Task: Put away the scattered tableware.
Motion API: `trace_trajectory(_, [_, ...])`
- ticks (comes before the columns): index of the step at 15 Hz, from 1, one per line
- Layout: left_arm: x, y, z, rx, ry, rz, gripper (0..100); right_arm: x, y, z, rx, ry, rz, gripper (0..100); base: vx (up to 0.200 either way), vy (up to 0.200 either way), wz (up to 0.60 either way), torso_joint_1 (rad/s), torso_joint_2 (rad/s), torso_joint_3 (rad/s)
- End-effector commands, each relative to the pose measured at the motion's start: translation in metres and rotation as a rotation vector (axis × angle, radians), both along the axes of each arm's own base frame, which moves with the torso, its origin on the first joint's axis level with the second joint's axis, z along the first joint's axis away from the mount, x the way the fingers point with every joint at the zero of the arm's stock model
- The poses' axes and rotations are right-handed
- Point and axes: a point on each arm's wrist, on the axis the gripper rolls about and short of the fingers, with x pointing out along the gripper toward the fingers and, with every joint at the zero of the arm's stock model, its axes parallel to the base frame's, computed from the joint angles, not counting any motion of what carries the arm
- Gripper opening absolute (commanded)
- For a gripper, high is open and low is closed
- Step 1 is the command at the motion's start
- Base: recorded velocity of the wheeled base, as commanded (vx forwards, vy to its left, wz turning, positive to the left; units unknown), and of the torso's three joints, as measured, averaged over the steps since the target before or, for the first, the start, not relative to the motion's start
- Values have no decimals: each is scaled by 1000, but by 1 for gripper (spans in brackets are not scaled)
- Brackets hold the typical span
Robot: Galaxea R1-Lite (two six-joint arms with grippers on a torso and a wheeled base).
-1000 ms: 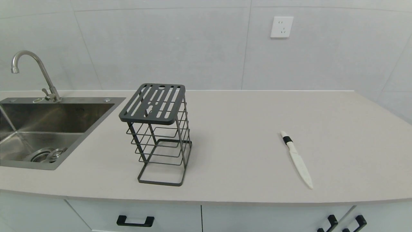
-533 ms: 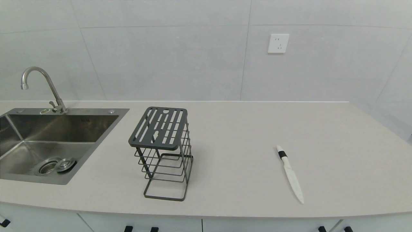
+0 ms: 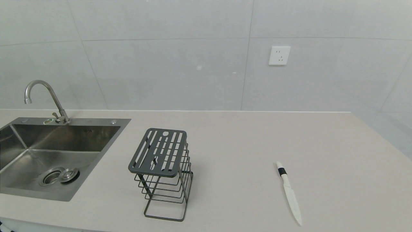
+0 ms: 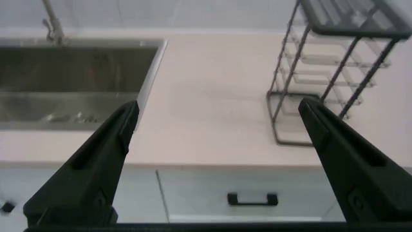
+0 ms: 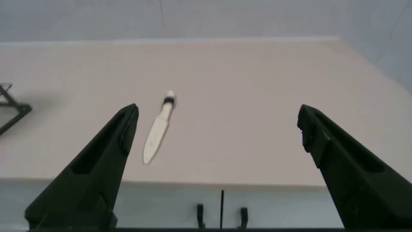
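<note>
Head camera shifts, both grippers do too: knife [image 3: 288,192] lies well apart from rack [image 3: 162,170], left gripper [image 4: 219,109] and right gripper [image 5: 217,115] gape empty, pickup not begun.

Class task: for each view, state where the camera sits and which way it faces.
Head view: on the head, facing forward and down at sink, rack, knife.
Left wrist view: behind the open left claw, facing rack and sink.
Right wrist view: behind the open right claw, facing the knife.
Shared: rack in head and left wrist; knife in head and right wrist.
</note>
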Motion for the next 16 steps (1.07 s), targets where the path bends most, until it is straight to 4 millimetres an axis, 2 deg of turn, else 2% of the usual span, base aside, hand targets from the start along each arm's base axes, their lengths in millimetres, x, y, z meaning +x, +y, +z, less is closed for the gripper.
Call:
trace_trajectory(1, [0, 0, 0, 0, 0, -1, 100, 0, 0, 0, 0, 0, 1, 100, 0, 0, 0, 0, 0, 0])
trace_trajectory(3, [0, 0, 0, 0, 0, -1, 100, 0, 0, 0, 0, 0, 1, 100, 0, 0, 0, 0, 0, 0])
trace_trajectory(6, [0, 0, 0, 0, 0, -1, 100, 0, 0, 0, 0, 0, 1, 100, 0, -200, 0, 7, -1, -4])
trace_trajectory(16, [0, 0, 0, 6, 0, -2, 100, 0, 0, 0, 0, 0, 1, 100, 0, 0, 0, 0, 0, 0])
